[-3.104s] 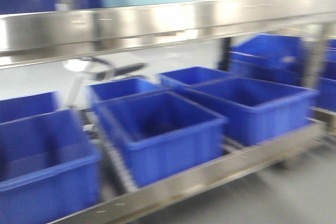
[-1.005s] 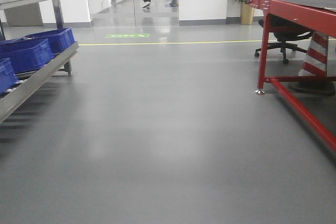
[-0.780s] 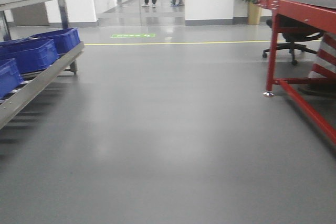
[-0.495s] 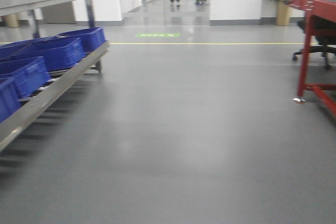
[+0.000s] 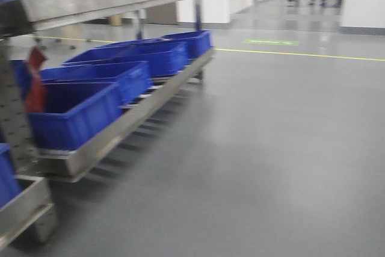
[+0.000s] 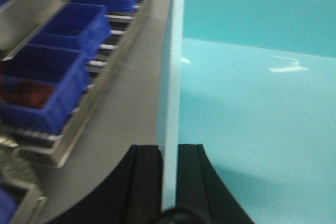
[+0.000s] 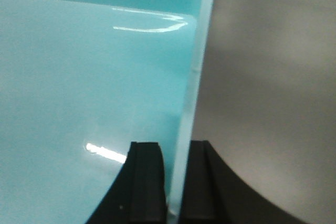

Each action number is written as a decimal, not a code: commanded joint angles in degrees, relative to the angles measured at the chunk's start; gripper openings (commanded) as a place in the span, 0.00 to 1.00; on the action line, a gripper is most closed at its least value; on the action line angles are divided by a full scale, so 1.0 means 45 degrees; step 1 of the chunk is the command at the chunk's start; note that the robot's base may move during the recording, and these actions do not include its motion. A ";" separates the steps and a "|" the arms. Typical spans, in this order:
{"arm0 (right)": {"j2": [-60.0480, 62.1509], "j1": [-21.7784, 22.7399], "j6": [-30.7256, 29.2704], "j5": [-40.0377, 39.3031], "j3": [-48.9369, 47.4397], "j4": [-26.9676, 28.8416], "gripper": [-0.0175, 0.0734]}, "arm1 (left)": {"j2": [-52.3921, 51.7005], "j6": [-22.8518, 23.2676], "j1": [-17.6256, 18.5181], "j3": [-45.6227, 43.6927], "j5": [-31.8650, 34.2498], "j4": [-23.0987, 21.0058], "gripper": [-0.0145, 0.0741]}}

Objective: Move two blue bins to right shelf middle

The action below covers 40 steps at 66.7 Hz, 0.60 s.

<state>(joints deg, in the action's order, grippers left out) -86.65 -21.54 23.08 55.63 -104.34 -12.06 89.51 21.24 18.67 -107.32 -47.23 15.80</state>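
Front view: a steel roller rack (image 5: 120,1) runs along the left, with deep blue rectangular plastic bins (image 5: 78,112) lined up on its lower level above the smooth grey floor (image 5: 271,148). The picture is smeared, so I judge the base is on the move.

Left wrist view: the left gripper (image 6: 168,153) has its black fingers pinched tight on the thin upright wall of a pale turquoise plastic bin (image 6: 252,103), with the rack just beside it.

Right wrist view: the right gripper (image 7: 176,148) is clamped the same way on another wall, I take it the opposite one. So the load hangs between both arms.

My advice is to drive gently, hold both wrists level and evenly spaced, and square up to the shelf before lowering.
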 commanded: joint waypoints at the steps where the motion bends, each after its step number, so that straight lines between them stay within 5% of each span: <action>1: 0.0208 -0.0071 -0.0263 -0.0470 -0.0125 0.0251 0.02 | -0.0141 0.0070 -0.0018 -0.0125 0.0832 0.0056 0.04; 40: 0.0208 -0.0071 -0.0263 -0.0470 -0.0125 0.0251 0.02 | -0.0141 0.0070 -0.0018 -0.0125 0.0832 0.0056 0.04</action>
<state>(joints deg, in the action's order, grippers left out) -86.65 -21.54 23.08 55.63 -104.34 -11.96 89.51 21.24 18.67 -107.32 -47.23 15.80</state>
